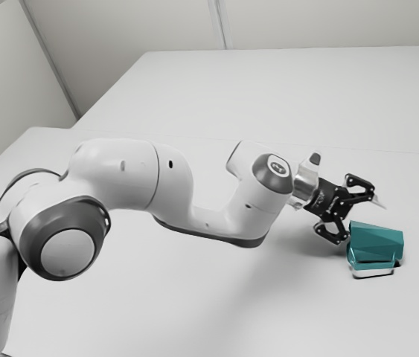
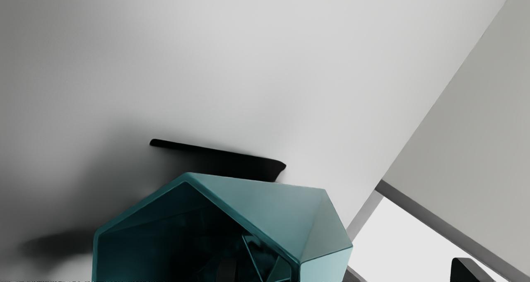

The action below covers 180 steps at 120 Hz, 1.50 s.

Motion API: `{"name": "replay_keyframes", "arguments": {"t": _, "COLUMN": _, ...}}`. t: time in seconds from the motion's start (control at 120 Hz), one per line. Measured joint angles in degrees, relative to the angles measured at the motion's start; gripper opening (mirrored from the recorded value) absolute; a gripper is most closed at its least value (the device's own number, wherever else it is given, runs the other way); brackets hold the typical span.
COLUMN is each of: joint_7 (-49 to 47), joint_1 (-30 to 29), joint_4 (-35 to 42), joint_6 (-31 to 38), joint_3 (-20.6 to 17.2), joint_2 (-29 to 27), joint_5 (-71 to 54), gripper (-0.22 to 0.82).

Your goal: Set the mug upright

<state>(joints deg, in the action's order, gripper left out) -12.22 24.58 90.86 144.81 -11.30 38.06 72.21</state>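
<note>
Here, the mug (image 1: 376, 242) lies just beside parted jaws.

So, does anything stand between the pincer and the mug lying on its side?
Nothing visible does: the open pincer is right by the mug, whose mouth faces it, and one fingertip shows against the mug's dark inside.

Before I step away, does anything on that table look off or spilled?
Yes: the mug lies on its side on the table instead of standing upright, its mouth facing the open gripper. I see no spill or crack.
</note>
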Motion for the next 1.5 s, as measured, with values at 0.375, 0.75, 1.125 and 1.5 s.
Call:
{"name": "replay_keyframes", "arguments": {"t": 0.375, "joint_7": -1.30, "joint_1": 1.05, "joint_4": -0.21, "joint_6": 0.99, "joint_3": 0.02, "joint_2": 0.04, "joint_5": -0.16, "gripper": -0.09}}
{"name": "replay_keyframes", "arguments": {"t": 0.75, "joint_7": -3.95, "joint_1": 2.02, "joint_4": -0.20, "joint_6": 3.22, "joint_3": 0.30, "joint_2": -3.61, "joint_5": -6.53, "gripper": -0.17}}
{"name": "replay_keyframes", "arguments": {"t": 1.125, "joint_7": -8.30, "joint_1": 1.69, "joint_4": 15.29, "joint_6": -2.49, "joint_3": 10.06, "joint_2": -21.27, "joint_5": -36.38, "gripper": -0.18}}
{"name": "replay_keyframes", "arguments": {"t": 1.5, "joint_7": -9.16, "joint_1": -5.43, "joint_4": 18.03, "joint_6": -22.70, "joint_3": 14.38, "joint_2": -33.53, "joint_5": -65.16, "gripper": -0.18}}
